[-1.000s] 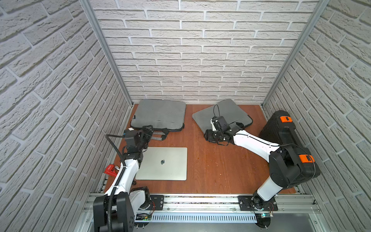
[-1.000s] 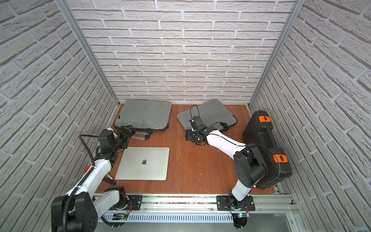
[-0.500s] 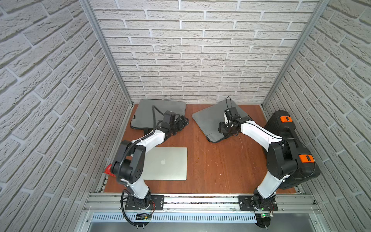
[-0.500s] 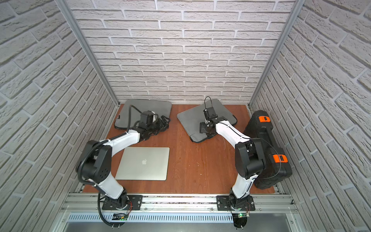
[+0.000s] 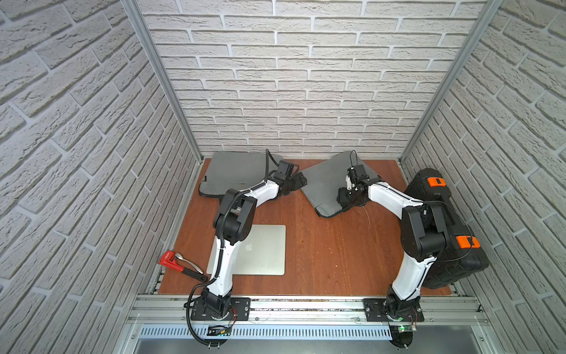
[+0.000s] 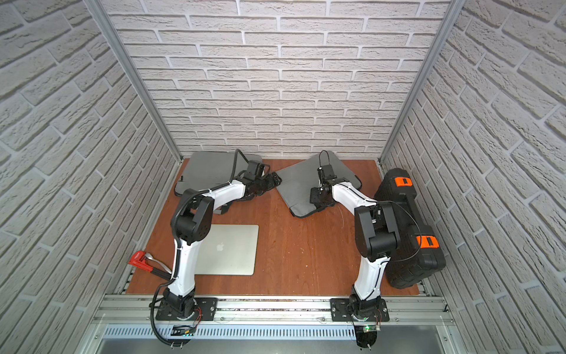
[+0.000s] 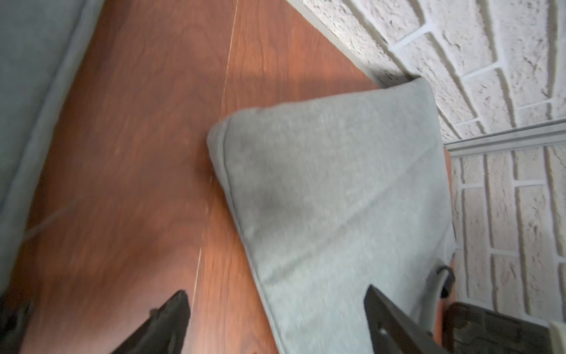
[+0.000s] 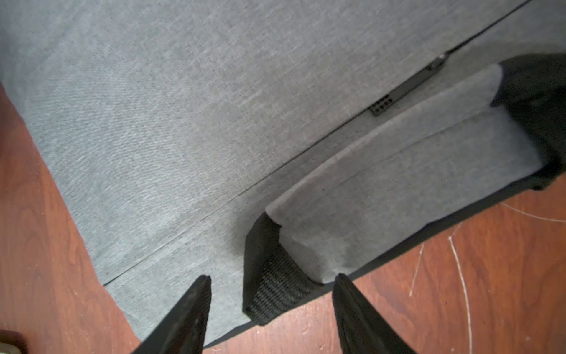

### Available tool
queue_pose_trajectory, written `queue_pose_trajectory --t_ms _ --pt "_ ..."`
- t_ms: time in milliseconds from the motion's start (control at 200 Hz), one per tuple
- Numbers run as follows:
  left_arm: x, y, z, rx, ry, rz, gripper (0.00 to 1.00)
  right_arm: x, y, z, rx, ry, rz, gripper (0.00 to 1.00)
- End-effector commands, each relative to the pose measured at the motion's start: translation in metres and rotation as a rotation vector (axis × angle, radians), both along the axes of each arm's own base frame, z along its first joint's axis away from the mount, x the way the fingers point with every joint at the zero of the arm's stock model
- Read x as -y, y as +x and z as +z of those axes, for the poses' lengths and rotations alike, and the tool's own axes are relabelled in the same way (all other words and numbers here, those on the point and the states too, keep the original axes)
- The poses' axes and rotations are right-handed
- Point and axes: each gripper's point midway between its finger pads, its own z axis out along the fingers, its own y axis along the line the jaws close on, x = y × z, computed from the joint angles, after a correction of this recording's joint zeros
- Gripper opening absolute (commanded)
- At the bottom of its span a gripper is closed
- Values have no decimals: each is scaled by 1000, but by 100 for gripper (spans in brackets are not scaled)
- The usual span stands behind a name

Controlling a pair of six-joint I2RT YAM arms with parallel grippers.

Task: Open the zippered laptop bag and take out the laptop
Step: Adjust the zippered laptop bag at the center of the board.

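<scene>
Grey bags lie far, silver laptop near left.
Your laptop (image 5: 260,251) lies bare on the table (image 5: 337,245), near left, with the left bag (image 5: 232,171) beyond it. Your left gripper (image 7: 275,292) hangs wide open and empty between the bags, one finger over the right bag (image 5: 324,184). Your right gripper (image 8: 272,276) stands with jaws apart astride that bag's handle (image 8: 398,184), clamping nothing.

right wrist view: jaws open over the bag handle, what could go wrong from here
1. The right gripper straddles the handle, not the zipper pull; closing here would probably lift the tilted bag instead of unzipping it.
2. The left gripper is open over that bag's edge, not pinning it, so a pull may drag it toward the black case.
</scene>
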Motion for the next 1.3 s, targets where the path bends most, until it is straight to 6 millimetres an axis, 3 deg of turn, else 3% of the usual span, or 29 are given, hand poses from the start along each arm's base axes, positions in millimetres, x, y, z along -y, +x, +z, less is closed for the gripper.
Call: queue_pose_trajectory --t_ms 0,210,370,500,730,965,1155,1295 --pt "-16 20 -10 -17 52 -3 91 -5 4 7 40 29 -10 66" --pt "-23 53 -30 -37 -25 18 92 -6 6 10 26 41 -15 66" --pt "-15 62 -46 -55 -54 -2 84 -6 4 12 21 39 -16 66" --pt "-2 60 -55 -63 -60 -33 72 0 -1 11 15 26 -28 66" --pt "1 56 -59 -66 -35 -43 35 11 -12 -3 -16 40 -44 66" --pt "2 37 -61 -65 16 -74 0 17 -18 -15 -47 33 -35 64" --pt "-7 6 -44 -17 55 -68 0 14 -19 -22 -70 41 1 63" --pt "-8 -29 -28 19 79 -82 0 9 -16 -22 -73 60 25 63"
